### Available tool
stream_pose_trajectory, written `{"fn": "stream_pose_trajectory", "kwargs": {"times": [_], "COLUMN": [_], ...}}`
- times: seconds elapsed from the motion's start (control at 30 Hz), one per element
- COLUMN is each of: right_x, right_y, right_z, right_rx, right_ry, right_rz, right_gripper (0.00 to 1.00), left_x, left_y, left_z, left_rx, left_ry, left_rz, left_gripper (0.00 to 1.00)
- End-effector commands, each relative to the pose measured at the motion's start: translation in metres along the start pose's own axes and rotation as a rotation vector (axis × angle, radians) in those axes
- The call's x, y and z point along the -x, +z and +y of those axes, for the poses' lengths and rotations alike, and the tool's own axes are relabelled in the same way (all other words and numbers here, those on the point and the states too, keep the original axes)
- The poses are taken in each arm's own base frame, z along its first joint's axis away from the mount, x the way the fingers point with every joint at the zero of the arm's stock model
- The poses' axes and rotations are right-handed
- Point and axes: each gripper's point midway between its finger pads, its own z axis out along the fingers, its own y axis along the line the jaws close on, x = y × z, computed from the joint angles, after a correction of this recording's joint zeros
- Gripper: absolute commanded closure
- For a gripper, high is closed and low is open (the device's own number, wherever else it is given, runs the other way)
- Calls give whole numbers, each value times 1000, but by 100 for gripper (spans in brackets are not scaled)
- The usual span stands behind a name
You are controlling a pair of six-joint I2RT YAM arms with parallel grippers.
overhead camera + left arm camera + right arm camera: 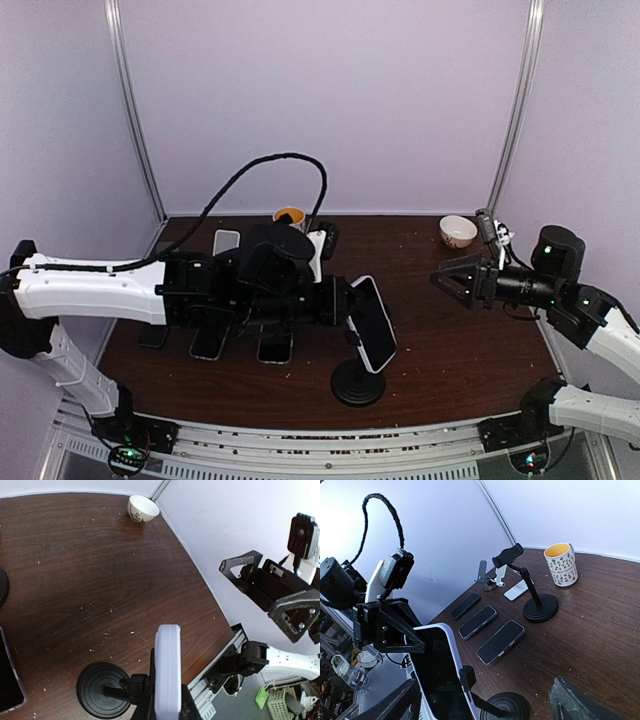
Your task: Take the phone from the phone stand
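Top camera first: the left tool (350,306) is clamped onto the phone (372,322) just right of centre in the frame, biting it on the side nearest its own arm. The phone is tilted and sits on the phone stand (358,383), whose round black base is on the table (440,350) right below it in the picture. The right tool (452,281) is over at the right of the frame with its jaws spread wide and nothing in them, well apart from the phone but pointing its way. There's a little white cup (458,231) at the upper right of the table.

Left wrist camera: the phone (167,672) shows edge-on at bottom centre, a pale strip pinched between the dark fingers (188,709) on both sides. The stand's base (100,690) is at lower left, with its stem running up toward the phone. The right tool (270,587) hangs at the right of the frame, gaping open.

Right wrist camera: the phone (442,675) is at lower left, dark screen toward the lens, with the left tool (390,625) pressed against its upper left edge. The stand's clip hugs the other edge above the base (505,705). Behind it, three spare phones (478,622) lie flat in a row. Past those are a second stand (530,590) and a flowery mug (561,564) at upper right. The right tool's own fingers (585,702) are just dark blurs in the bottom corners, far apart.
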Motion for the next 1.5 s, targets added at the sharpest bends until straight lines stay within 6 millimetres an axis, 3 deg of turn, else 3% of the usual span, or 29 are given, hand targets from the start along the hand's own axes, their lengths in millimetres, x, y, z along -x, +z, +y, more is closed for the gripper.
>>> {"fn": "stream_pose_trajectory", "kwargs": {"times": [0.0, 0.3, 0.6, 0.87, 1.37, 1.47], "right_x": [20, 19, 10, -5, -20, -21], "right_y": [-4, 2, 9, 25, 45, 49], "right_z": [15, 29, 40, 41, 66, 68], "right_rx": [48, 149, 248, 274, 400, 407], "right_ry": [-49, -44, -51, -39, -51, -46], "right_rz": [-37, 17, 96, 154, 225, 228], "right_gripper": [9, 9, 19, 37, 48, 56], "left_x": [43, 48, 43, 48, 43, 41], "left_y": [-23, -29, -35, -20, -3, -3], "left_z": [-26, -49, -76, -77, -68, -66], "left_rx": [-173, -507, -752, -846, -887, -888], "left_ry": [195, 366, 520, 478, 511, 525], "left_rz": [-85, 45, 214, 322, 461, 469], "left_gripper": [100, 100, 100, 100, 100, 100]}}
